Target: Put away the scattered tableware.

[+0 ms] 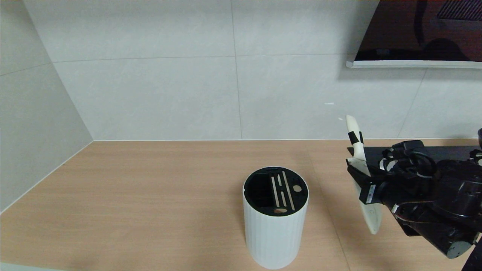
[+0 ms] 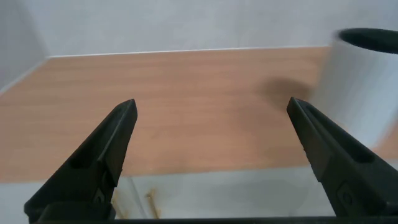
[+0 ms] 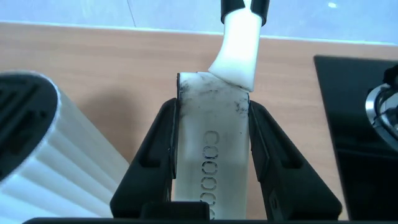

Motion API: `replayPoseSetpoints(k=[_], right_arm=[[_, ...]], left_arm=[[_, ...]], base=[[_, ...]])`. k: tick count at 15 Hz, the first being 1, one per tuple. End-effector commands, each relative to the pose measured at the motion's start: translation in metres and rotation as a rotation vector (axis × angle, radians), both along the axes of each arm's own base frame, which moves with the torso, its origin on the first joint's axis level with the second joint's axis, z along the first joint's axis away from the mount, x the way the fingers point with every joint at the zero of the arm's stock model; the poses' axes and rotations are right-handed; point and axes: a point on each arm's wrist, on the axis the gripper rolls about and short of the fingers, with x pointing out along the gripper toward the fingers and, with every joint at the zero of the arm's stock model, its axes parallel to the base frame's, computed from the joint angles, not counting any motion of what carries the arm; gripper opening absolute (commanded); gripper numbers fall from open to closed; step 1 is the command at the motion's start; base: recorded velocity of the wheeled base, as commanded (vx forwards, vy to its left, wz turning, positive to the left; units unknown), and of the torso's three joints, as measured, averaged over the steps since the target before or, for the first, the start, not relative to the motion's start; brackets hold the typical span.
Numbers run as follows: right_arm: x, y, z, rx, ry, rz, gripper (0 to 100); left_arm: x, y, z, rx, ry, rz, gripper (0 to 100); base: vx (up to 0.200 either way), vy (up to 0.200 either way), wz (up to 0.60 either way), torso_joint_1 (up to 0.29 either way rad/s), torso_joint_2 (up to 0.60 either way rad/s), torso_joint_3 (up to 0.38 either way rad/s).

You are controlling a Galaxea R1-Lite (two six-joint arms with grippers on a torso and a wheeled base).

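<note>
Gripping the white knife (image 1: 371, 216) by its blade, my right end effector (image 1: 358, 177) was closed on it, one finger against each long edge. The knife stood nearly upright, with the handle up and leaning a little toward the wall and the blade tip pointing down at the bench (image 1: 150, 195). It hung in the air above the bench, touching nothing but my fingers. Two black bands ringed the handle. In my right wrist view the blade carried a row of small rings down its middle and some dark smudges near the handle.

To the knife's left, near but apart from it, a white ribbed holder (image 1: 275, 229) stood upright on the bench. Its black top had one wide opening on the left, several narrow slots beside that, and a small round hole at the right.

My left end effector (image 2: 211, 146) was open with nothing in it, its two dark fingers (image 2: 109, 152) spread wide, low over the near edge of the bench and to the left of the holder.

Behind my right arm a black cooktop (image 1: 448, 152) lay flush in the bench against the tiled wall (image 1: 150, 94), and a dark hood (image 1: 414, 34) hung above it.
</note>
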Motion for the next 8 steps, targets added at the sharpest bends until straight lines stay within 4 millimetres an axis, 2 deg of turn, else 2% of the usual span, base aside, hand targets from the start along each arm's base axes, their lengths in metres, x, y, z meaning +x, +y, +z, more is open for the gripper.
replayPoseSetpoints(k=[1,3,5,6,8], right_arm=[[0.004,0.001,0.017,0.018,-0.035,-0.005,0],[0.015,0.005,0.041,0.027,-0.047,-0.001,0],[0.022,0.009,0.054,0.028,-0.048,0.008,0],[0.029,0.013,0.066,0.034,-0.055,0.045,0],[0.036,0.018,0.078,0.032,-0.041,0.088,0]], left_arm=[[0.002,-0.003,0.043,0.0,0.069,-0.134,100],[0.022,-0.004,0.073,-0.005,0.145,-0.174,100],[0.039,-0.004,0.091,-0.009,0.194,-0.189,100],[0.058,-0.005,0.111,-0.014,0.231,-0.209,100],[0.084,-0.005,0.132,-0.019,0.271,-0.232,100]], base=[[0.0,0.0,0.0,0.0,0.0,0.0],[0.0,0.0,0.0,0.0,0.0,0.0],[0.0,0.0,0.0,0.0,0.0,0.0],[0.0,0.0,0.0,0.0,0.0,0.0],[0.0,0.0,0.0,0.0,0.0,0.0]])
